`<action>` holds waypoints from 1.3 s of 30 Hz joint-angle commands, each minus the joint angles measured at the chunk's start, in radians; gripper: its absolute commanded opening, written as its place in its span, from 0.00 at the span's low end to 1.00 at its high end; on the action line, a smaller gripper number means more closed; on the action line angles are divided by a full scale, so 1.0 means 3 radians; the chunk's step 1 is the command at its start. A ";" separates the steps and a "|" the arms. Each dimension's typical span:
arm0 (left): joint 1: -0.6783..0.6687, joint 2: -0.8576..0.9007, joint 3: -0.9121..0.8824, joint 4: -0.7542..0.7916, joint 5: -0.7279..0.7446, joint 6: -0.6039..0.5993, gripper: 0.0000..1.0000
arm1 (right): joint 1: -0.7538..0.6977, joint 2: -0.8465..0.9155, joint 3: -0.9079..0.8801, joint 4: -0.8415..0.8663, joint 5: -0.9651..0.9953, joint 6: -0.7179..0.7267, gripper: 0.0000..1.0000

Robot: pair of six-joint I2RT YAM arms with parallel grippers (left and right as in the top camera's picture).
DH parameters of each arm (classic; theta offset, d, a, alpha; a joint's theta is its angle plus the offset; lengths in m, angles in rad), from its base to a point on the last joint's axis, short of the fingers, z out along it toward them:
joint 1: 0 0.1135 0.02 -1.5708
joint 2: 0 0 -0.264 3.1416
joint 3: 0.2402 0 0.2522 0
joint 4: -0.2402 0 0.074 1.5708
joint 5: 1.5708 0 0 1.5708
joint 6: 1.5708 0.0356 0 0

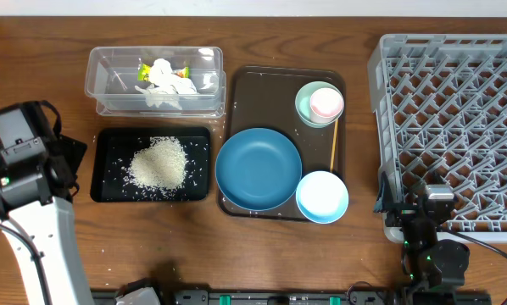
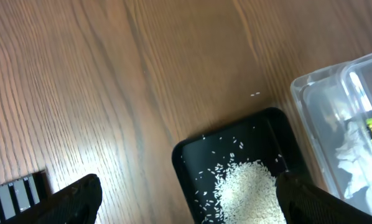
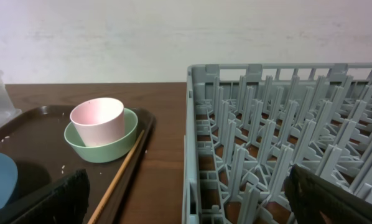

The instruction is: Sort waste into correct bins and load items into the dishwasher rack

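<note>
A heap of rice lies in the black tray. A crumpled tissue and a green-yellow wrapper lie in the clear tub. The blue plate, the light-blue bowl, the chopstick and the mint bowl with the pink cup in it sit on the brown tray. The grey rack holds nothing. My left gripper is open above the bare wood left of the black tray. My right gripper is open at the rack's front left corner.
The brown serving tray lies between the bins and the rack. Bare wood shows left of the black tray and along the front edge. In the right wrist view the pink cup and the chopstick lie left of the rack wall.
</note>
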 commanded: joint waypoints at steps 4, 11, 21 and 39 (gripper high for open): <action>0.0017 0.0111 -0.0014 -0.0015 0.0006 -0.0052 0.91 | -0.0015 -0.0014 -0.0004 -0.0013 -0.0001 -0.0038 0.99; 0.0017 0.0132 -0.0014 -0.0014 0.0006 -0.0052 0.91 | -0.0015 -0.0014 -0.0004 -0.0013 -0.0001 -0.0038 0.99; 0.0017 0.0134 -0.0014 -0.0014 0.0006 -0.0052 0.91 | -0.0013 -0.0014 -0.0004 0.1312 -0.0660 0.0455 0.99; 0.0017 0.0134 -0.0014 -0.0014 0.0006 -0.0052 0.92 | -0.0006 0.0773 0.0684 0.2944 -0.0764 0.0802 0.99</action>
